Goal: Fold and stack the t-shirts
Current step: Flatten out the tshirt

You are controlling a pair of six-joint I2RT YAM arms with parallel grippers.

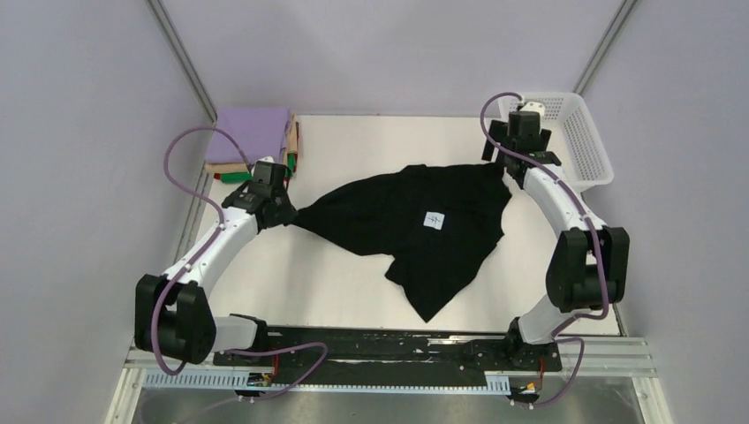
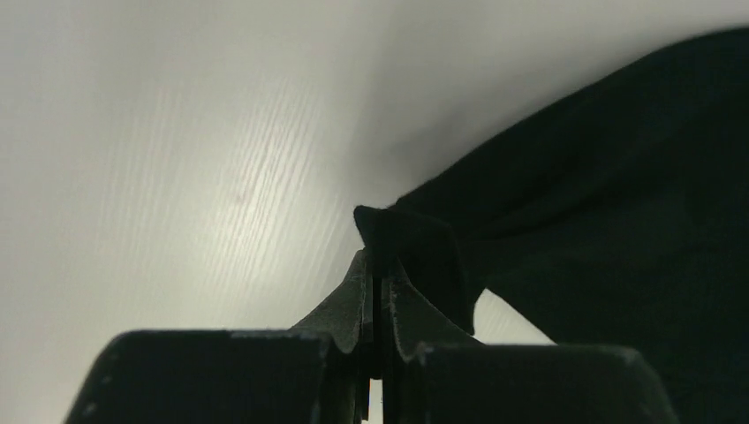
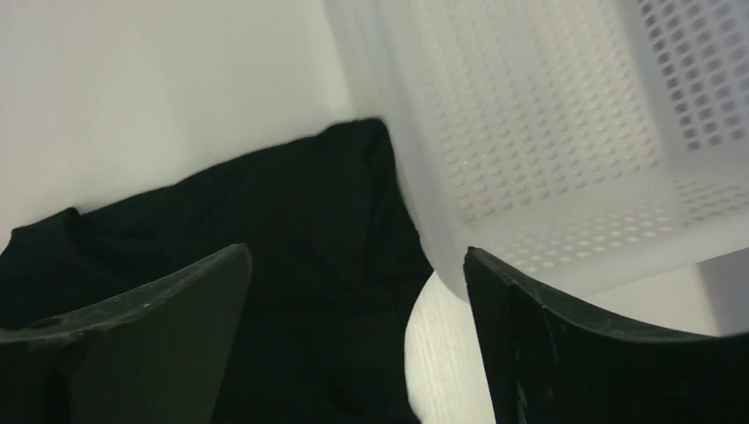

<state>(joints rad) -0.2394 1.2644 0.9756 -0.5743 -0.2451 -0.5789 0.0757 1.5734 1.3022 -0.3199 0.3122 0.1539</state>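
Left gripper (image 2: 375,265) clamped on black t-shirt (image 1: 389,212) corner | right gripper (image 3: 355,256) jaws spread, empty, above cloth edge | white mesh basket (image 3: 548,132) just beside its right finger

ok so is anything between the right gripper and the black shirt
Nothing visible. The right gripper hangs open directly over a corner of the black shirt, with only air between them. The white basket stands close beside one finger, off to the side rather than in the path down.
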